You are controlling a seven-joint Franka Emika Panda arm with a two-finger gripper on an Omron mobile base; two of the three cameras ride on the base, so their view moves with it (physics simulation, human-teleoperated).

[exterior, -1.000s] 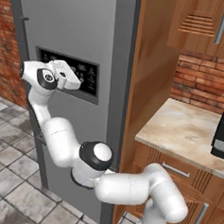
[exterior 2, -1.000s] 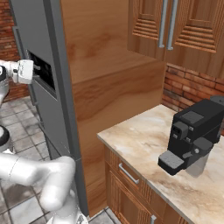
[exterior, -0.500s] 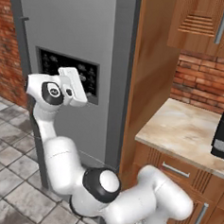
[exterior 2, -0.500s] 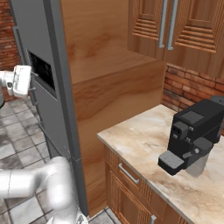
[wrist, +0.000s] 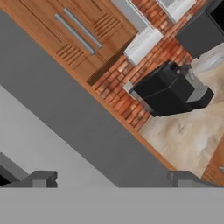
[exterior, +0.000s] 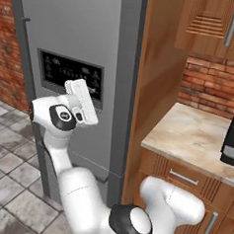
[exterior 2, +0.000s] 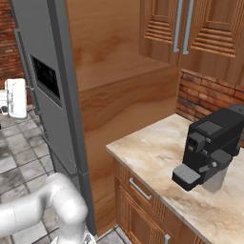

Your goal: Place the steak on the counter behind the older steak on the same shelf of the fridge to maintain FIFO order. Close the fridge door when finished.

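Note:
The fridge door [exterior: 85, 32] is a grey metal panel with a dark dispenser panel [exterior: 70, 75], and it stands shut against the fridge [exterior 2: 59, 71]. My gripper [wrist: 113, 177] hovers in front of the dispenser; the hand [exterior: 82, 102] shows white against the door and at the left edge of the right base view [exterior 2: 16, 97]. Its two fingertips [wrist: 42, 178] stand wide apart with nothing between them, so it is open. The beige marbled counter [exterior: 196, 139] lies right of the fridge. The steak is out of view. The older steak and the shelf are hidden behind the door.
A black coffee machine [exterior 2: 209, 145] stands on the counter [exterior 2: 157, 157] by the brick wall. Brown wooden upper cabinets [exterior 2: 195, 28] hang above it, and drawers with silver handles [exterior: 184, 178] sit below. A wood panel [exterior: 159, 67] flanks the fridge. Grey floor tiles [exterior: 7, 151] lie to the left.
The hand has moved a little right and down across the fridge door, and the arm's lower links have swung round beneath it. The door stays shut.

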